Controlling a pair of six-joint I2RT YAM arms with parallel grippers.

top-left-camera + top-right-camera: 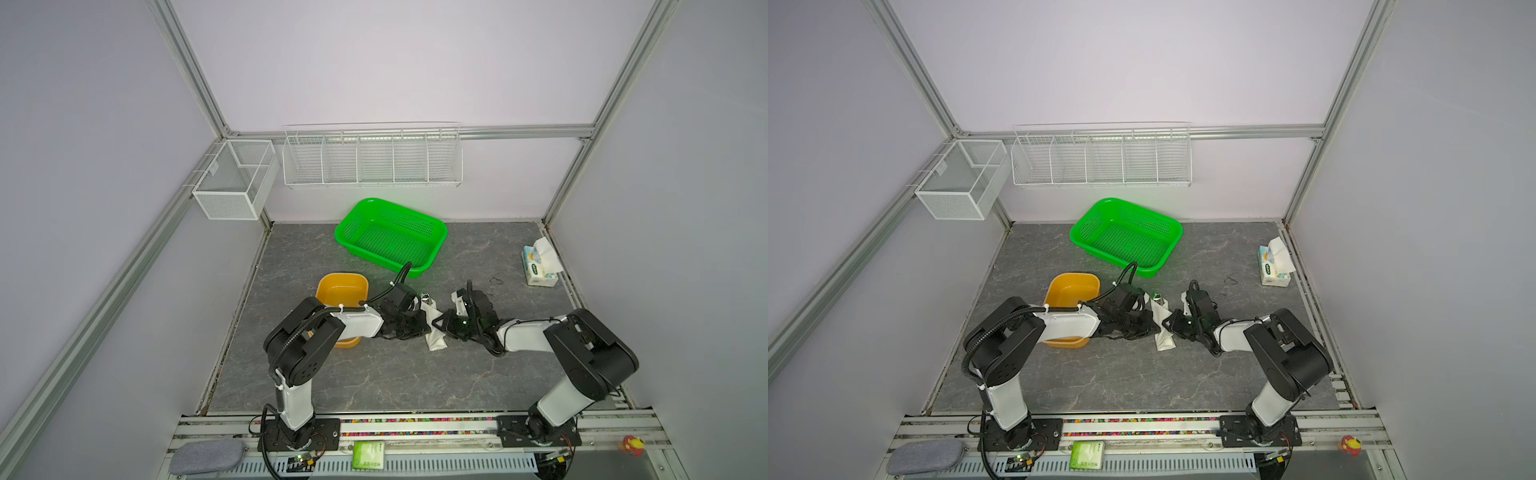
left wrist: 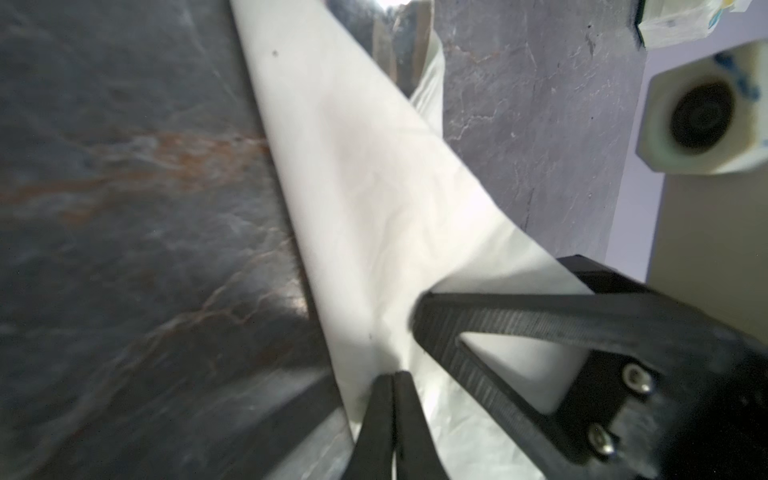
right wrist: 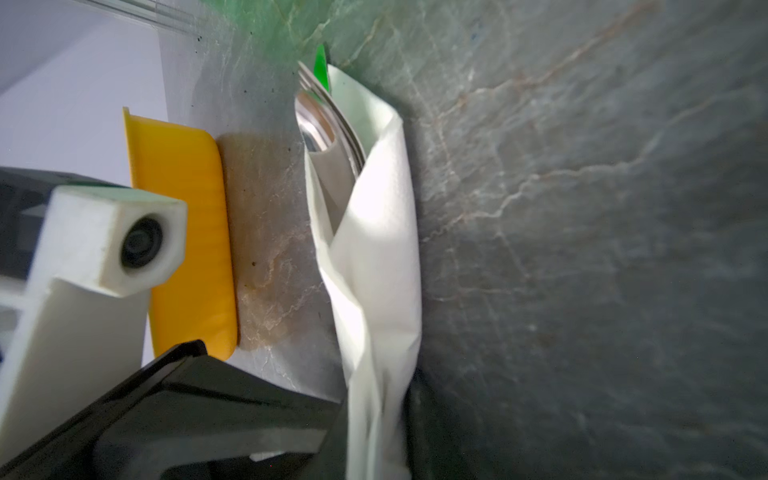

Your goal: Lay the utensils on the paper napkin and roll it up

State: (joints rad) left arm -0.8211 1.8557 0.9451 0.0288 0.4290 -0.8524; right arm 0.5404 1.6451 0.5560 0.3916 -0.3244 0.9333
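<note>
The paper napkin (image 1: 436,343) (image 1: 1165,343) lies mid-table, wrapped into a long narrow roll around the utensils. Only their shiny heads (image 1: 425,296) (image 1: 1157,296) poke out of its far end. In the right wrist view a fork (image 3: 322,93) and a spoon bowl (image 3: 316,124) show in the roll's open mouth (image 3: 374,232). My right gripper (image 3: 374,436) (image 1: 440,325) is shut around the roll's near part. My left gripper (image 2: 392,376) (image 1: 417,326) is shut, its tips together against the white paper (image 2: 374,187) from the other side.
A yellow bowl (image 1: 332,277) (image 3: 183,228) sits just left of the roll, partly under my left arm. A green basket (image 1: 441,232) stands behind. A blue-and-white tissue pack (image 1: 538,266) is at the far right edge. Wire racks (image 1: 374,158) hang on the back wall.
</note>
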